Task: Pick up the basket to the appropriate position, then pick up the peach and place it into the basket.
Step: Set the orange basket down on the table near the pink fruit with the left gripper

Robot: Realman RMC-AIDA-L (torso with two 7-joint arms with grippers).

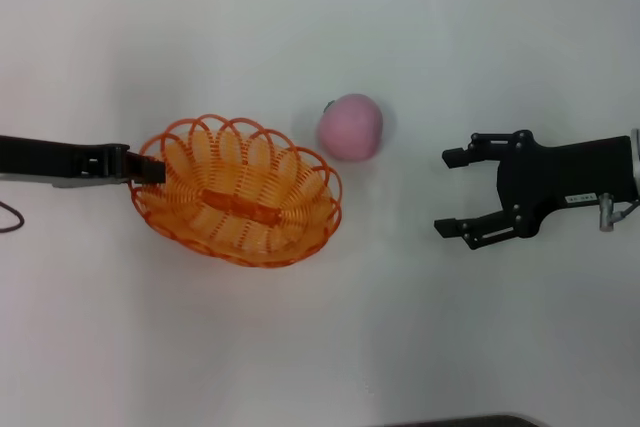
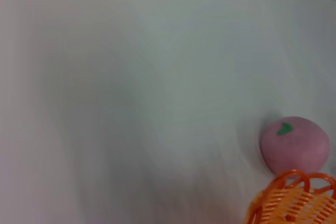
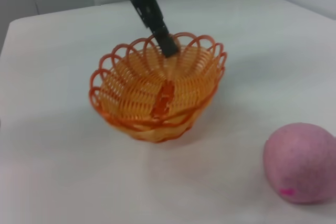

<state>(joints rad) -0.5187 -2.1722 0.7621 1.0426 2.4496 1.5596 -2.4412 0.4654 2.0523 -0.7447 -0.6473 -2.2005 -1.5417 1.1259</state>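
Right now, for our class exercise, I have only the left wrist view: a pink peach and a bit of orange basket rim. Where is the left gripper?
Observer: The left gripper has its fingers closed on the basket rim, at the basket's left end.
Operator: And the right gripper?
Observer: The right gripper is to the right of the peach, apart from it, with its fingers open and pointing toward it.
Operator: Is anything in the basket?
Observer: No, it holds nothing. The peach lies on the white table, just beyond the basket's far right rim.
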